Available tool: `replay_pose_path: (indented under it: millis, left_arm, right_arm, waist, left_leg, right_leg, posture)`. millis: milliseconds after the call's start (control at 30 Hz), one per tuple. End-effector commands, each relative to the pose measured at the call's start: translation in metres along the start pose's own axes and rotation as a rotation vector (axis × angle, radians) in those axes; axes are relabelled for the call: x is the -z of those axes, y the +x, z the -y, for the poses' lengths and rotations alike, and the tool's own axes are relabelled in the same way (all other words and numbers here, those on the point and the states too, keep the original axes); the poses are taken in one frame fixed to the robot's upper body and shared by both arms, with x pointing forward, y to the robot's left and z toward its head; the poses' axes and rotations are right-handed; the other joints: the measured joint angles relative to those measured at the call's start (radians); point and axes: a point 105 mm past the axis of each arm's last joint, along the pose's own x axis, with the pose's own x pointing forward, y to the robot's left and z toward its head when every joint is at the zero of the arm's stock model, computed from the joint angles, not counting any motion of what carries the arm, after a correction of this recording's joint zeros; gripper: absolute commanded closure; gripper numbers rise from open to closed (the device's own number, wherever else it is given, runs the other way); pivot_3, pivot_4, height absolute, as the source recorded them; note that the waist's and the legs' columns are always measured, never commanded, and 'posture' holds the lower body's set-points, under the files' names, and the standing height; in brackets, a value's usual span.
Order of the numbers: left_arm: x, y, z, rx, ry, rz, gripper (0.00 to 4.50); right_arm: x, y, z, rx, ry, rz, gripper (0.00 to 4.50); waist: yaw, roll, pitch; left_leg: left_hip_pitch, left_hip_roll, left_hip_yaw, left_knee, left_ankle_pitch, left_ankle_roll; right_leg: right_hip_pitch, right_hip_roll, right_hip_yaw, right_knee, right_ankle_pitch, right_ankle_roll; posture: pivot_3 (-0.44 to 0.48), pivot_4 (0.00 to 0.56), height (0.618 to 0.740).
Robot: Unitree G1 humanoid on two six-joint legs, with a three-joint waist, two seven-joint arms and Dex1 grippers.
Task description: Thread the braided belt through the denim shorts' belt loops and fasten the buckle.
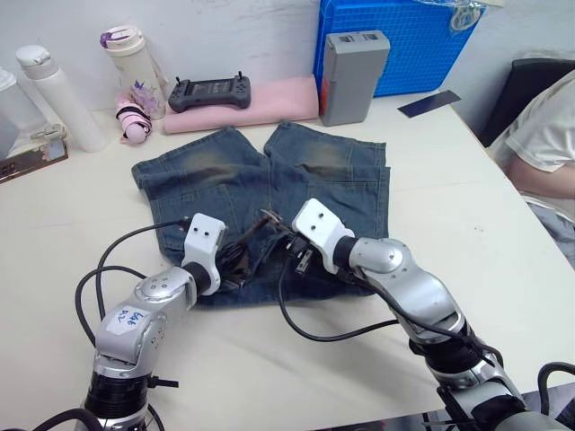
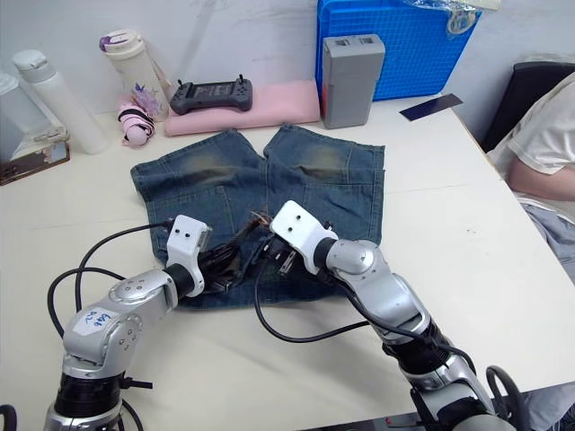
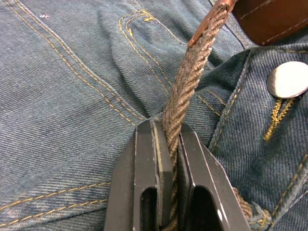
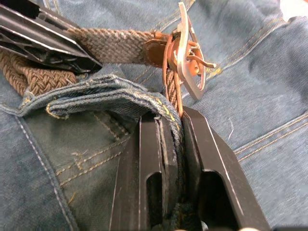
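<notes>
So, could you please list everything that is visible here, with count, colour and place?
Faded blue denim shorts: one, flat at table centre.
Brown braided belt: one, at the waistband.
Copper-coloured metal buckle: one, on the belt end.
Silver jeans button: one, on the waistband.
Pink foam pad: one, behind the shorts.
Dark grey handheld controller: one, on the pad.
Grey rectangular box: one, upright.
Blue plastic crate: one, behind the box.
White bottles: two, far left.
Person's white sleeve: one, right edge.
Left hand: shut on the belt.
Right hand: shut on the waistband denim.

Even, bright overhead light; soft short shadows on the table. Head views sharp. Wrist views blur at near pincer fingers.
</notes>
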Motion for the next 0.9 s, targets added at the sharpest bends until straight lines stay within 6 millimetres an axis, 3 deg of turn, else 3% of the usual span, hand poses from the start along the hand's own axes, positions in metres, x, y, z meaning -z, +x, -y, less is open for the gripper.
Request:
replay_pose_path:
  millis: [33,267,633,900]
  left_arm:
    - [-0.012,-0.002,0.019,0.09,0.048,0.06,4.5]
    - [-0.013,-0.011,0.015,0.079,0.048,0.087,4.5]
    - [-0.014,-0.007,0.017,0.081,0.029,0.105,4.5]
    - [-0.023,0.003,0.037,0.185,0.055,0.14,4.5]
  right_arm:
    - [-0.012,0.001,-0.016,-0.098,0.059,0.051,4.48]
    - [-0.003,0.001,-0.009,-0.108,0.109,0.021,4.48]
    - [-0.007,-0.004,-0.026,-0.252,0.097,0.051,4.48]
    - [-0.008,-0.007,-0.032,-0.338,0.05,0.068,4.48]
  waist:
    - [-0.001,0.0,0.0]
    - [-0.003,0.0,0.0]
    - [-0.003,0.0,0.0]
    - [-0.003,0.0,0.0]
  left_leg:
    - [0.0,0.0,0.0,0.0,0.0,0.0]
    - [0.0,0.0,0.0,0.0,0.0,0.0]
    - [0.0,0.0,0.0,0.0,0.0,0.0]
    - [0.0,0.0,0.0,0.0,0.0,0.0]
  right_leg:
    - [0.0,0.0,0.0,0.0,0.0,0.0]
    - [0.0,0.0,0.0,0.0,0.0,0.0]
    - [0.0,0.0,0.0,0.0,0.0,0.0]
    - [0.0,0.0,0.0,0.0,0.0,0.0]
  posture:
    - [0.0,0.15,0.709]
    - [0.0,0.15,0.709]
    - [0.0,0.15,0.709]
    - [0.0,0.15,0.709]
